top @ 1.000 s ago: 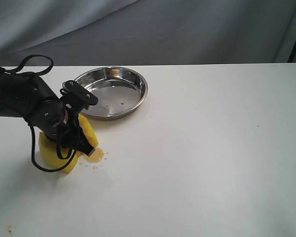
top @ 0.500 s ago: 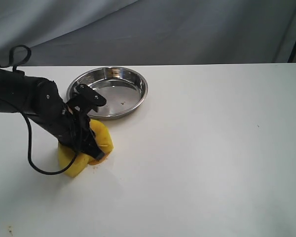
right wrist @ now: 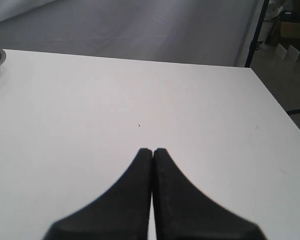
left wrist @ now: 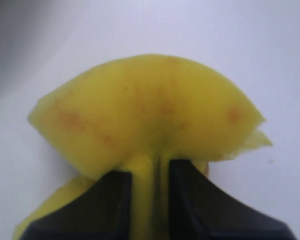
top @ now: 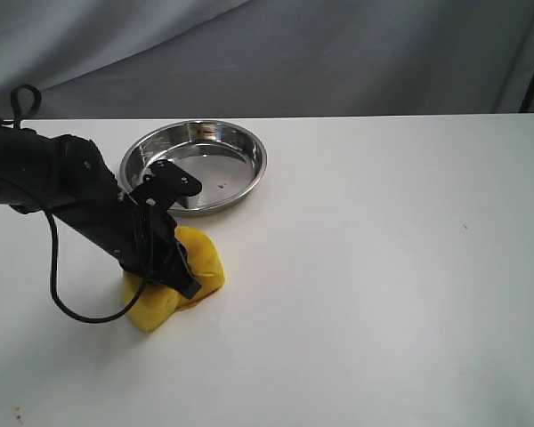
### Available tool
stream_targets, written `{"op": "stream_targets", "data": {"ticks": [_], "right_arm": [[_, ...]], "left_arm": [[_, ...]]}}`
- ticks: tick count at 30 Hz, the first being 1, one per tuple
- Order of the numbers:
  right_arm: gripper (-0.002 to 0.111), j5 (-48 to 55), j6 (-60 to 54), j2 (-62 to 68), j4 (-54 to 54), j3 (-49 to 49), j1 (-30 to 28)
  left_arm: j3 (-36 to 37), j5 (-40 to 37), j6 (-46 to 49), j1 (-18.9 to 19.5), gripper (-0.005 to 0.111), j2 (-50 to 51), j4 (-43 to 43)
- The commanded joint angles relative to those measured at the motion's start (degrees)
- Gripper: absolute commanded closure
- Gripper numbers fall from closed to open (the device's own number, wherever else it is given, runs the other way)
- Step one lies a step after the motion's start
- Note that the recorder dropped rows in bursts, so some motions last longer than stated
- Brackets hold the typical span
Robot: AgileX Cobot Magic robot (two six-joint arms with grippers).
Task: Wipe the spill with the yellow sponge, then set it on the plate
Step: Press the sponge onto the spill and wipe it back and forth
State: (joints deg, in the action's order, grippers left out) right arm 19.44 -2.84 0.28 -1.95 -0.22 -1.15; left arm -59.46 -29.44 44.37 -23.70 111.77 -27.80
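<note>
1. Two jobs make up this task, and I judge the first to be under way. The left tool [top: 182, 285] is clamped on the yellow sponge [top: 203, 260] and presses it down on the tabletop [top: 383, 267], near the front of the plate.
2. No amber puddle shows on the bare white surface around the sponge. I cannot tell whether the spill lies hidden under the foam or has been soaked up.
3. Pinched through its middle, the sponge [left wrist: 150, 105] bulges out in a fan past the left tool [left wrist: 150, 172] in the left wrist view. Its face carries faint orange-brown blotches, which suggests it has taken up some liquid, and one edge ends in a thin ragged flap.
4. Behind the sponge and apart from it sits the plate [top: 258, 165], shiny steel with only a few small specks inside. Setting the sponge in it is not yet done.
5. Farther right, the right tool [right wrist: 152, 150] has its jaws pressed together on nothing, above bare tabletop. It does not appear in the exterior view.
</note>
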Motion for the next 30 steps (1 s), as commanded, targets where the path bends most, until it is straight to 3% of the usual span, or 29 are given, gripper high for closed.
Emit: {"op": "stream_targets", "data": {"ticks": [1,12,21,30], "right_arm": [[0.108,-0.21,0.26,-0.28,-0.38,0.22,0.08],[0.108,-0.21,0.26,-0.28,-0.38,0.22,0.08],[0.108,-0.21,0.26,-0.28,-0.38,0.22,0.08],[0.108,-0.21,0.26,-0.28,-0.38,0.22,0.08]], "left_arm": [[1.09,-1.83,0.53,-0.94,0.107,1.62,-1.63],[1.09,-0.09,-3.48,-0.94,0.107,-7.54,-3.85],[1.09,-1.72,-3.14,-0.94,0.107,-5.93,-8.77],[1.09,-8.95,13.61,-0.94,0.107,-0.1,-25.89]]}}
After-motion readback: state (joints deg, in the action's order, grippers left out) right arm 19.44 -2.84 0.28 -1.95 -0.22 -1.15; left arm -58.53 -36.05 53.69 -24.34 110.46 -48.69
